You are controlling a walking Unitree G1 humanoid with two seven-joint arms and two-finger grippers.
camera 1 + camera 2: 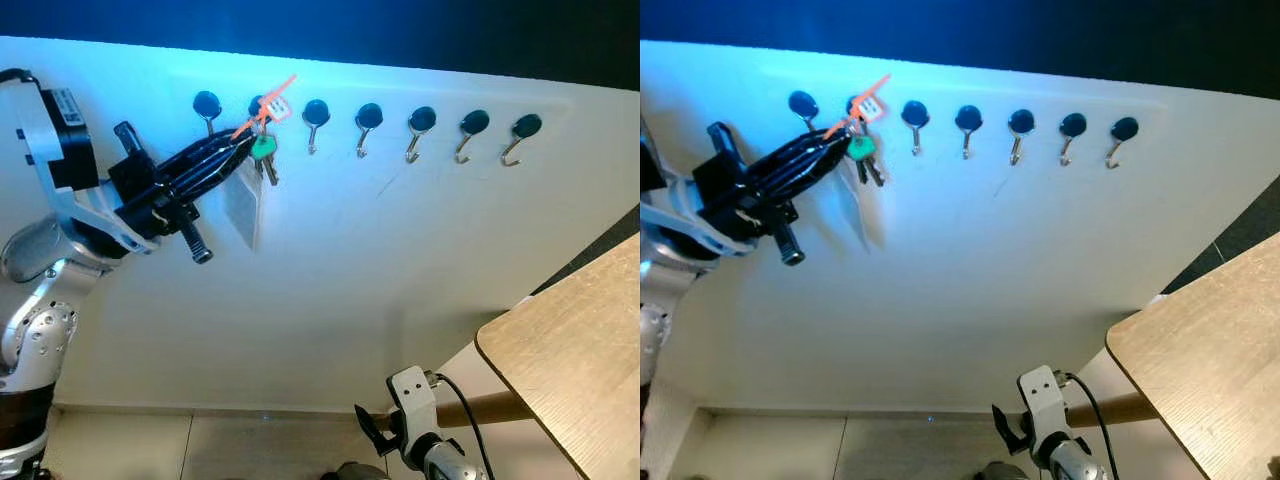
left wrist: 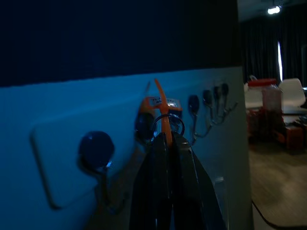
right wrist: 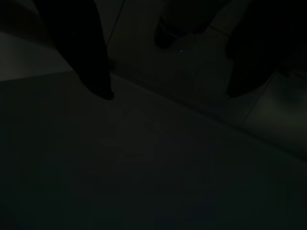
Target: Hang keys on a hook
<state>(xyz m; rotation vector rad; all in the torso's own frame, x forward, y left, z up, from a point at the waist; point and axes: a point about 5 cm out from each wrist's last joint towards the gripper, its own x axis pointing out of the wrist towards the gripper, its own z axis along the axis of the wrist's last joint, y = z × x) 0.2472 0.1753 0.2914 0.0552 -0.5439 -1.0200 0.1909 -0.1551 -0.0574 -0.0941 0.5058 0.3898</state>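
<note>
A bunch of keys (image 1: 265, 157) with a green cap and an orange tag (image 1: 272, 103) is held in front of the second hook (image 1: 258, 104) of a row of round black-headed hooks on the white wall. My left gripper (image 1: 243, 148) reaches up from the left, shut on the orange tag strap just below that hook. In the left wrist view the two fingers (image 2: 158, 163) are pressed together with the orange strap (image 2: 163, 115) and the key ring (image 2: 169, 123) at their tips. My right gripper (image 3: 168, 95) hangs low and idle, its fingers apart.
The first hook (image 1: 207, 105) is bare, as are several hooks to the right, from the third (image 1: 316, 112) to the last (image 1: 526, 127). A wooden table (image 1: 570, 350) juts in at lower right. Tiled floor (image 1: 200, 445) lies below the wall.
</note>
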